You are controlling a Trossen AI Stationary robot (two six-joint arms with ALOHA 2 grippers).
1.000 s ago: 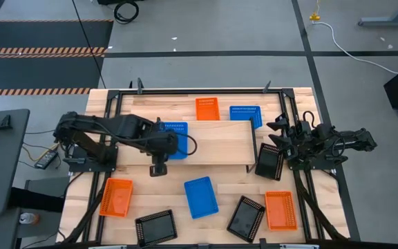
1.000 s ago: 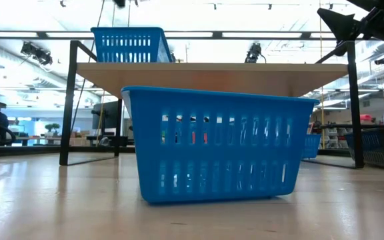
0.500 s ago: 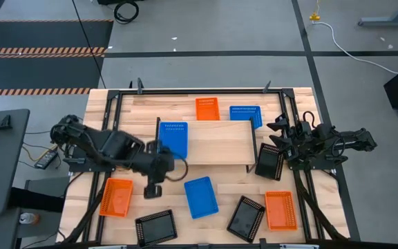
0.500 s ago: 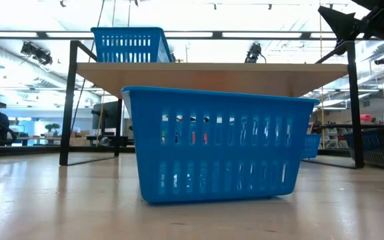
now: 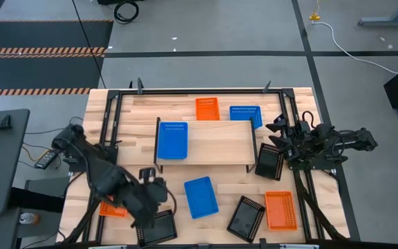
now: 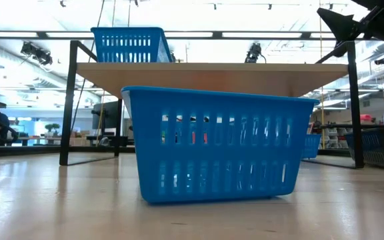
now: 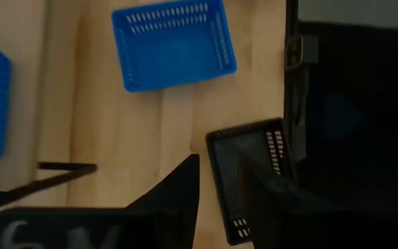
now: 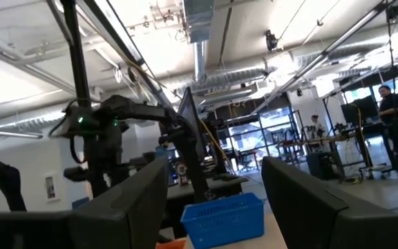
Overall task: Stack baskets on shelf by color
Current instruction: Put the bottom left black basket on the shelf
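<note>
A: Fingers of the left gripper [image 7: 216, 190], how do they stand?

B: Parted, with a gap between them and nothing in it. They hang over the rim of a black basket [image 7: 251, 173] at the near left of the table [image 5: 233, 178]. I cannot tell whether they touch it.

A: What lies around that gripper?

B: Just beside it, partly under the arm, an orange basket [image 5: 109, 209]. Ahead of the fingers, a blue basket [image 7: 173, 43] on the tabletop. Beyond that stands the shelf [image 5: 220, 142], with one blue basket [image 5: 172, 140] on its left end.

A: And the right gripper [image 8: 213, 200]?

B: Spread wide and empty, held up beside the shelf's right end, pointing level across the table. A black basket [image 5: 269, 162] leans just below it. Farther back, beyond the shelf, sit another orange basket [image 5: 207, 108] and another blue one [image 5: 246, 115].

A: The near right?

B: A black basket [image 5: 245, 216] and an orange basket [image 5: 280, 209], side by side, well apart from both grippers.
</note>
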